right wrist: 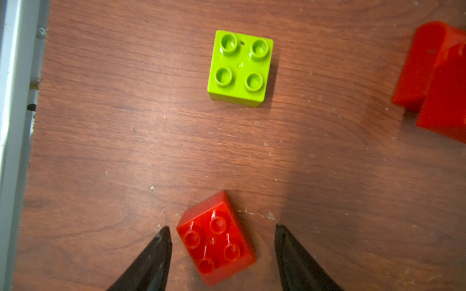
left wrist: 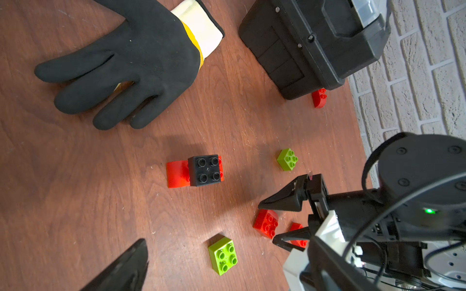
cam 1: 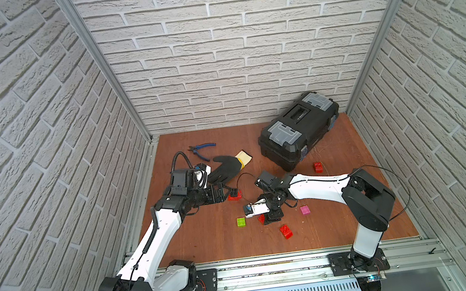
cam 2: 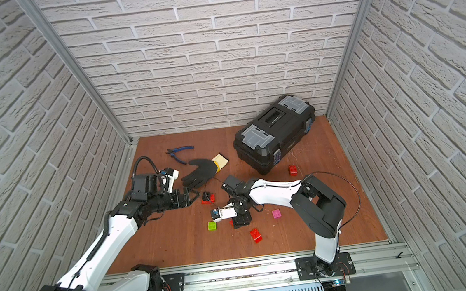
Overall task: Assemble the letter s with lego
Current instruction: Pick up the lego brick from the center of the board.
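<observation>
Both top views: high up, tilted down on whole brown wooden counter (cam 1: 208, 247). Left wrist view: close, oblique. Right wrist view: closer, straight down. All share square lime-green studded brick (right wrist: 240, 68).

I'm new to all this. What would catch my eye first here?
The right gripper hangs with jaws open either side of a red brick on the wooden table. Behind, a black toolbox sits in the far corner, and a black glove lies flat near the left arm.
</observation>
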### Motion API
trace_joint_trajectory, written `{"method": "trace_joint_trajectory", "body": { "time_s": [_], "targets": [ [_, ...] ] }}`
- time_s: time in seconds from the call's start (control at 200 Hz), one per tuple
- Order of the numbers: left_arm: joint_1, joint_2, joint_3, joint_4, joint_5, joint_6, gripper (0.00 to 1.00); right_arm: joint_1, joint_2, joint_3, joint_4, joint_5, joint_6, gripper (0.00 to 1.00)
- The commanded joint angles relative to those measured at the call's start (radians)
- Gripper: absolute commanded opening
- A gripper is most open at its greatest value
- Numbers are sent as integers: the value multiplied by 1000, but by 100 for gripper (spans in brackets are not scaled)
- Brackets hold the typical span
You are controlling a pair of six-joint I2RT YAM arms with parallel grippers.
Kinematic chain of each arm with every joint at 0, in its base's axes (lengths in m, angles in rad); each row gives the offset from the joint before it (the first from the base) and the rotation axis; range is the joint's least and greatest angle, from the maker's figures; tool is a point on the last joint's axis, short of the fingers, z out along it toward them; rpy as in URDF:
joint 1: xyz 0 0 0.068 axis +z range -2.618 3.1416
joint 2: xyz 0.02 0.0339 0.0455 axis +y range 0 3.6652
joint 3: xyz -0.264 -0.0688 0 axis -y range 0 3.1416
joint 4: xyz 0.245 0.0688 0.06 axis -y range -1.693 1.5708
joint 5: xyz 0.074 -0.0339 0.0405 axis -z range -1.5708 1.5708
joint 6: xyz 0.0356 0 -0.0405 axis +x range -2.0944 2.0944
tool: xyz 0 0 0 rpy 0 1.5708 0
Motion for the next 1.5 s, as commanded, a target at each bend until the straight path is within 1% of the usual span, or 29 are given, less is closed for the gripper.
{"method": "trace_joint_trajectory", "body": {
  "time_s": [0.0, 0.175, 0.47, 0.79, 0.94, 1.08, 1.215, 1.375, 1.495],
  "targets": [
    [9, 2, -6, 10, 4, 22, 98, 4, -5, 14, -27, -24, -18, 63],
    [10, 5, -4, 10, 3, 25, 98, 14, 10, 18, -31, 20, -34, 55],
    [10, 10, -4, 10, 1, 29, 98, 35, 15, 14, -15, 54, -30, 44],
    [10, 16, -2, 7, -3, 34, 98, 43, 29, 46, -40, 52, -5, 36],
    [14, 15, 2, 5, -5, 34, 98, 58, 28, 55, -49, 66, 16, 34],
    [34, 1, 2, 4, 0, 26, 98, 69, -17, 53, -38, 59, 89, 31],
    [50, -5, 1, 8, 10, 19, 98, 92, -60, 72, -28, 50, 222, 29],
    [57, -2, -11, 35, 26, 10, 98, 115, -84, 70, 2, 66, 372, 29],
    [61, -4, -11, 39, 31, 7, 98, 133, -84, 80, 24, 50, 432, 30]
  ]
}}
